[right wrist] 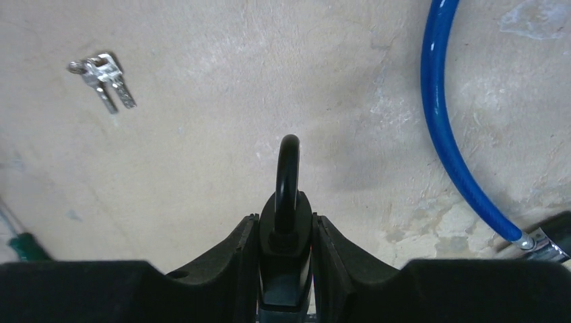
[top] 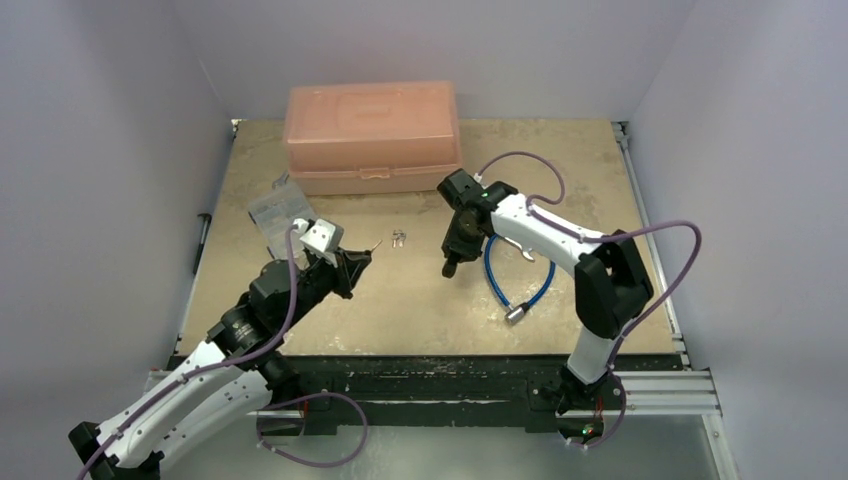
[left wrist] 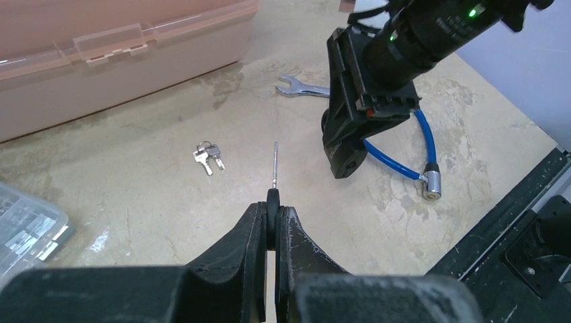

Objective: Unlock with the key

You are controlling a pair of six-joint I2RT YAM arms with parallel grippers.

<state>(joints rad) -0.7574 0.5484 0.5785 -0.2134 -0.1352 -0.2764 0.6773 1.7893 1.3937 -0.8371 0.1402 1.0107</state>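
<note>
Most of the padlock (right wrist: 287,202) was buried between the right gripper's (right wrist: 284,219) black fingers. Only its curved shackle and a strip of the body showed, and no keyhole could be seen. From above, the lock could not be told from the gripper (top: 452,262) that carried it. The key (left wrist: 274,168) showed little of its black head, which was pinched out of sight. In the overhead view the key (top: 374,245) was no more than a thin sliver. A green-handled tool (right wrist: 23,245), possibly a screwdriver, was cut off at the edge of the right wrist view.

The left gripper (left wrist: 272,219) was closed almost completely, nipping the key by its head with the metal blade sticking straight out past the fingertips. The right gripper's jaws were partly closed, clamped against the sides of the padlock's body.

The left arm reached forward with its gripper (top: 355,262) in front of the left half of the pink box (top: 372,135). The key was held clear of the table and aimed across towards the right gripper (left wrist: 343,161). The right arm was bent over at the elbow. Its gripper hung steeply downward in front of the box's right end, shackle lowest, close above the table. Whether the shackle touched the table was unclear. A bunch of silver keys (top: 398,238) lay in front of the box's middle, between the two grippers. A blue cable (top: 492,280) curled further out from the box's right end.
</note>
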